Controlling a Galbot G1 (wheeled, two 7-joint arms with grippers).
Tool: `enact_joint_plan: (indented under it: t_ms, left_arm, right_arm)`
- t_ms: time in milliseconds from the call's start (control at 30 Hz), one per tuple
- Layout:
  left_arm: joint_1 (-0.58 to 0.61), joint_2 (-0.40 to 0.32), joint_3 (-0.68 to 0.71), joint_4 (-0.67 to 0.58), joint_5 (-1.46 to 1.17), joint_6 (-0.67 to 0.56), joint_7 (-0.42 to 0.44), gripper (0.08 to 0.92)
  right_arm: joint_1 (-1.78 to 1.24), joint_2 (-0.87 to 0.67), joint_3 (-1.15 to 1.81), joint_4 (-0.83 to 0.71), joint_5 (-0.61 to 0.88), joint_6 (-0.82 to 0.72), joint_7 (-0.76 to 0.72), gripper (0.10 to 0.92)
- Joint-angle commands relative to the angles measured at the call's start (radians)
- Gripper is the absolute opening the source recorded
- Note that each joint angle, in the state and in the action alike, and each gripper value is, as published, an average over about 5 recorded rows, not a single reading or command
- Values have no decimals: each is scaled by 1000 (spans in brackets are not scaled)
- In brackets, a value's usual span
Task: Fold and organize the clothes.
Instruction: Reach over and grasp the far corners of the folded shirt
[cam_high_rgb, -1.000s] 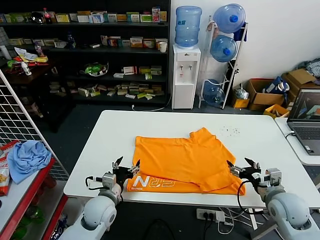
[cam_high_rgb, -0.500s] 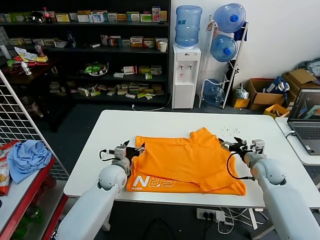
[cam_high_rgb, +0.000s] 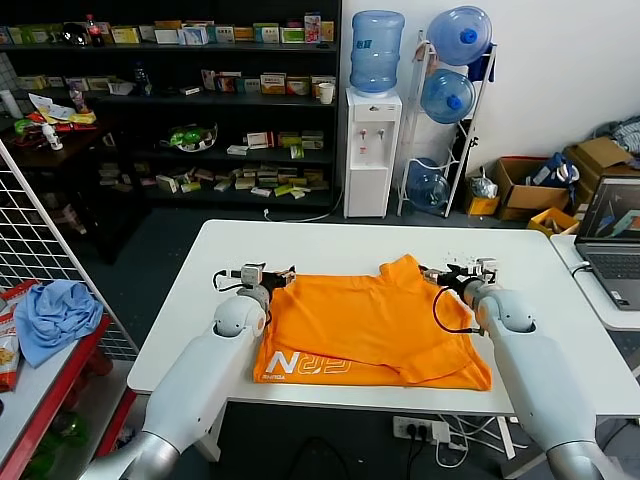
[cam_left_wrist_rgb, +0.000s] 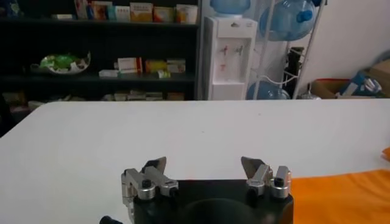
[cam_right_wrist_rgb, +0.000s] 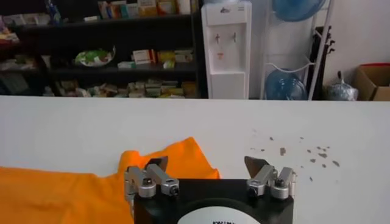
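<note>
Two pincers are flanking the far edge of the orange T-shirt (cam_high_rgb: 375, 325) in the head view, where it is lying partly folded across the middle of the white desk (cam_high_rgb: 330, 245), its lettered hem toward the near edge. The left pincer (cam_high_rgb: 277, 279) is reaching past the shirt's far left corner and the right pincer (cam_high_rgb: 440, 279) past the far right shoulder, both arms stretching forward and low. Either one could be closing on bare desk, or pinching a single layer so the fold is dragging crooked. In the left wrist view, the left pincer (cam_left_wrist_rgb: 204, 168) is gaping fully and gripping nothing, the shirt (cam_left_wrist_rgb: 341, 198) only beside it. In the right wrist view, the right pincer (cam_right_wrist_rgb: 207, 168) is likewise spreading wide and empty, hovering over a sleeve (cam_right_wrist_rgb: 164, 155).
</note>
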Motion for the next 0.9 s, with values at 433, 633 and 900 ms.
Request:
enact_joint_plan:
  t_ms: [433,633,900]
  left_arm:
    - [-35,-22,11,121,1,32,24,741]
    - [-18,-9,18,97,-1,37,26,577]
    - [25,22,20,5,-12,19,18,325]
  right_arm:
    - [72,62,-15,-182,-72,20,-18,557]
    - [68,65,-17,-185,-69,15,-18,384]
    - [47,61,-10,-132,-44,60,1,159]
